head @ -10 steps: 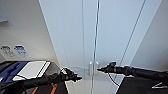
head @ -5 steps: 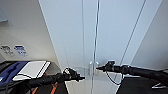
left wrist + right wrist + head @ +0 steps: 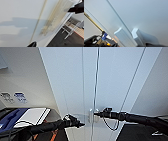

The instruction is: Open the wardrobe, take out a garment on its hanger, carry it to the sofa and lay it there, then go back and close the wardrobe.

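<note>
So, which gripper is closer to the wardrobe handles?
Right. The right gripper is at the handles, its tip against the right one. The left gripper sits lower, to their left, a little apart.

Black jointed arms [image 3: 45, 127] (right one [image 3: 140, 118] trailing looped cable [image 3: 108, 124]).

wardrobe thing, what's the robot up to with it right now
The robot faces the tall white wardrobe with two flat doors, both shut. Its right gripper is at the pair of small vertical white handles where the doors meet, and its left gripper hovers just short of them, lower down. A dark and blue thing with orange straps sits to the left.
</note>
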